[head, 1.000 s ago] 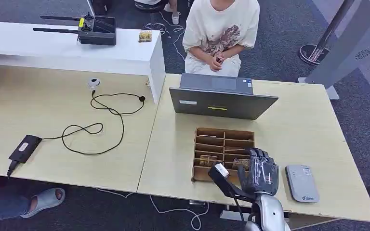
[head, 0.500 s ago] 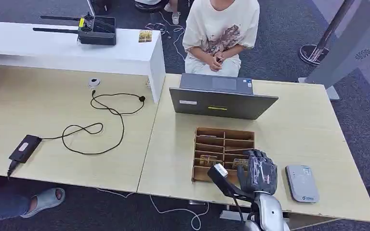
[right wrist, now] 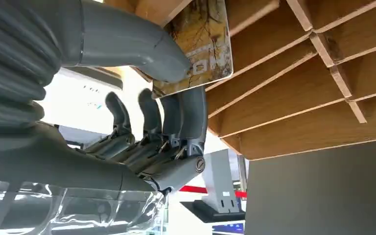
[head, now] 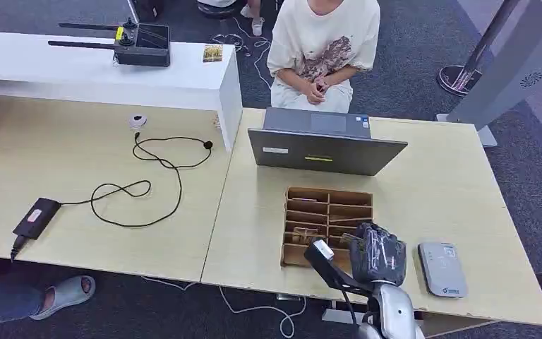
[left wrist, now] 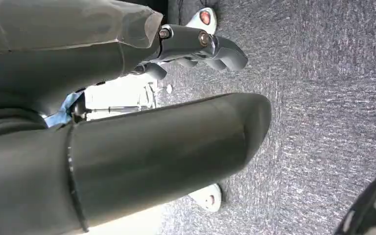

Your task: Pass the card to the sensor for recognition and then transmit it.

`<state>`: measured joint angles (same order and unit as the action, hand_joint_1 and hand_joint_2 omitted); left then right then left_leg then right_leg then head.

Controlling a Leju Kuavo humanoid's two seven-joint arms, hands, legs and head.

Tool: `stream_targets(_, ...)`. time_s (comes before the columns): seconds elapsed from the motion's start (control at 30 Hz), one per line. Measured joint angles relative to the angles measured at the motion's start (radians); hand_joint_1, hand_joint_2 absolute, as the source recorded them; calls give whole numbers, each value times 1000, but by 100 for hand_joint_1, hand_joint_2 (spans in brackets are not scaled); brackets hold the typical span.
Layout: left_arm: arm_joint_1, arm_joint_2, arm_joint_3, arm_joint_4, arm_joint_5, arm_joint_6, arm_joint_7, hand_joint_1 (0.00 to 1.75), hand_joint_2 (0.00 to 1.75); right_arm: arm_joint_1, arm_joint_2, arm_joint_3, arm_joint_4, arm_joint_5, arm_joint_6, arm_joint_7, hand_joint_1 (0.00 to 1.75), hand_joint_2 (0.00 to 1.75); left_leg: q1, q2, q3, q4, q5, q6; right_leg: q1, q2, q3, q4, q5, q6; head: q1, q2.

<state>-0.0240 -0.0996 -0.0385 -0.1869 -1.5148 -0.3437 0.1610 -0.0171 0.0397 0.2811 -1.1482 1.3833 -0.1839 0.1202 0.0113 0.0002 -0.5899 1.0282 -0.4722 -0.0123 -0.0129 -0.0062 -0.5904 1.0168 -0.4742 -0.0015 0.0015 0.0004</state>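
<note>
A wooden card box (head: pixel 328 203) with several slots stands on the table in front of me. My right hand (head: pixel 377 254) hovers over its near right corner with fingers curled. In the right wrist view its thumb (right wrist: pixel 127 43) and fingers (right wrist: pixel 191 113) pinch a patterned brown card (right wrist: pixel 206 45) that stands in a slot of the box (right wrist: pixel 293 98). The grey card sensor (head: pixel 442 269) lies flat on the table just to the right of that hand. My left hand (left wrist: pixel 127 147) hangs over the carpet and holds nothing, its fingers (left wrist: pixel 203 45) apart from the thumb.
An open grey laptop (head: pixel 324 145) stands behind the box, and a person (head: pixel 322 49) sits beyond it. A black cable (head: pixel 141 185) and power brick (head: pixel 37 216) lie on the left table. The table's front edge (head: pixel 268 282) runs just below the box.
My right hand's fingers, spread over the box a second ago, have curled in and closed around the card. The arm has barely shifted.
</note>
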Motion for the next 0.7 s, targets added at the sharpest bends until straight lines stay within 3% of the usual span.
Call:
stream_targets(0.5,0,0,0,0,0,1,-3,0,0,0,0,0,0,-6,-2,-4,133,175,0,0,0,0,0,0,0,0,0,0,0,0,0,0)
stream_targets(0.7,0,0,0,0,0,1,-5,0,0,-1,0,0,0,-13,-5,-6,147,175,0,0,0,0,0,0,0,0,0,0,0,0,0,0)
